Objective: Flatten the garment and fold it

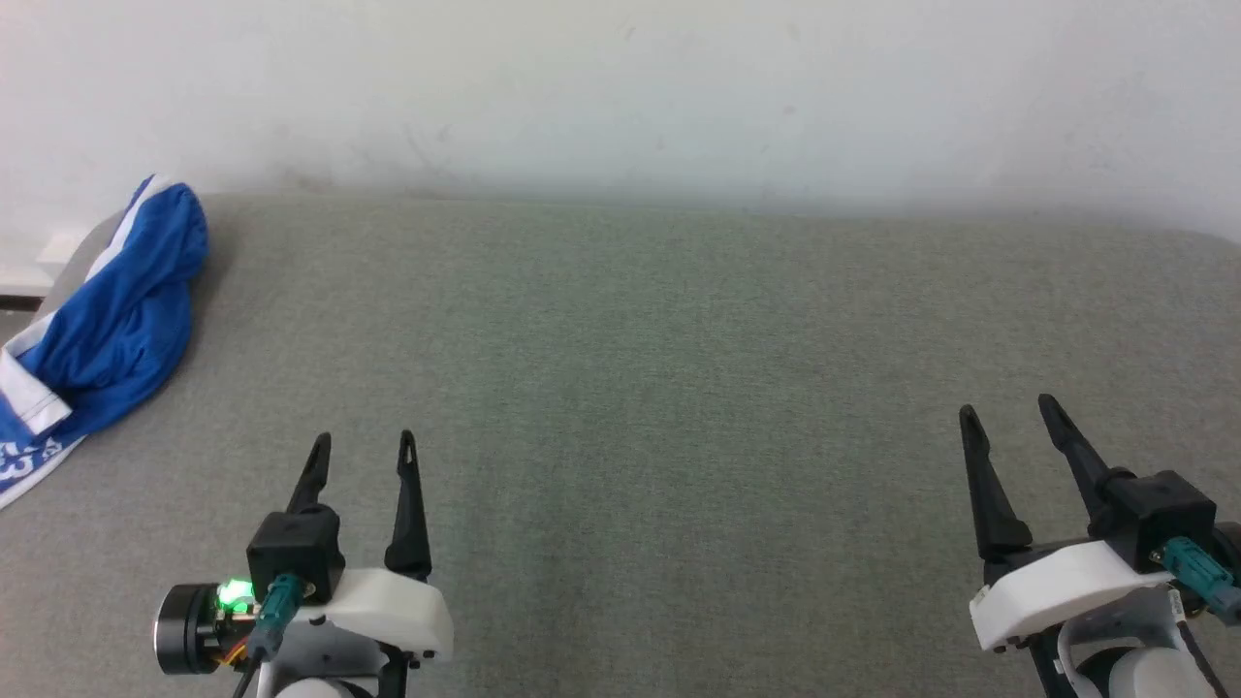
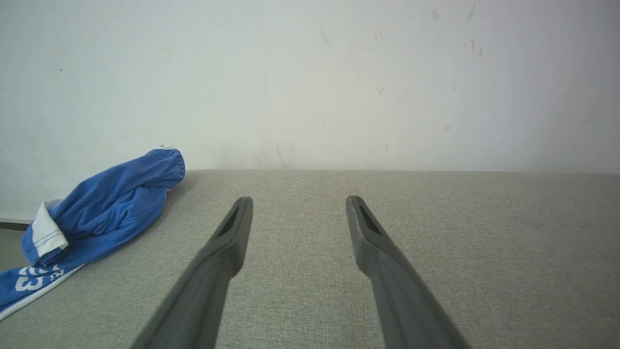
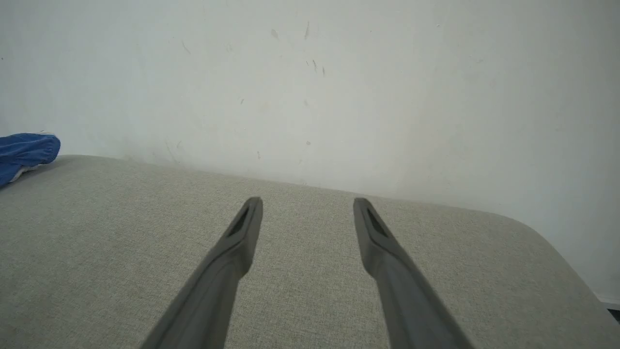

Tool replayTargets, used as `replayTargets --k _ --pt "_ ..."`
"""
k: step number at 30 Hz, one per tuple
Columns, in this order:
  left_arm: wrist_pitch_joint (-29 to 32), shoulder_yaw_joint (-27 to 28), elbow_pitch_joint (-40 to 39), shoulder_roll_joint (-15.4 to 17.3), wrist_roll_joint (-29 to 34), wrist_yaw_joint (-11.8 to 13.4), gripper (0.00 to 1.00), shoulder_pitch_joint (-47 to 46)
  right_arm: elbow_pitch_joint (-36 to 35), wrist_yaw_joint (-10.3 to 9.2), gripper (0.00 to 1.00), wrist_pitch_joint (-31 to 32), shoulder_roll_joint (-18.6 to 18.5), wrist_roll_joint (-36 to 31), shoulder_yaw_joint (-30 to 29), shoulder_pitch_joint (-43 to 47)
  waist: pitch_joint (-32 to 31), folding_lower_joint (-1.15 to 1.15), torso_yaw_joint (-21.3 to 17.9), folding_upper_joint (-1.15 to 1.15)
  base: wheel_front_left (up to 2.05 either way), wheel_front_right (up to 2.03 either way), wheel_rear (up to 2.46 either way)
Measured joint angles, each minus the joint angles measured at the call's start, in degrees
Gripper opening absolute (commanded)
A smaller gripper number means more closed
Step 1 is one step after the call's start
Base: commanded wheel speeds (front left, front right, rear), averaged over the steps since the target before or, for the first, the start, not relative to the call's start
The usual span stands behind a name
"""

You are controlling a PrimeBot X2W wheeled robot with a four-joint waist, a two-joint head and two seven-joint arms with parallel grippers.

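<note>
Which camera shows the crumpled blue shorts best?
The left wrist view: the shorts appear largest, white trim and print clear. The head view shows them smaller at its left edge; the right wrist view catches just a blue tip.

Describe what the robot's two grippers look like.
The left gripper and right gripper each have two long, tapered black fingers, a black block and white moulded shell with a teal plug. The left also shows a green light.

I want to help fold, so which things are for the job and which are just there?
For the job: blue shorts, crumpled at the left; left gripper, open; right gripper, open.
Just there: grey padded surface; white wall.
</note>
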Motion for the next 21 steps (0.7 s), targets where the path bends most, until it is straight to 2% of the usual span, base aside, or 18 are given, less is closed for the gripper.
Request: replayTargets --k 21 --pt "-2.34 0.2 -0.32 -0.01 -0.45 2.86 1.0 -0.79 -0.69 0.0 1.0 -2.5 0.01 0.42 -1.18 0.01 1.42 0.0 8.15 0.0 0.0 0.0 0.0"
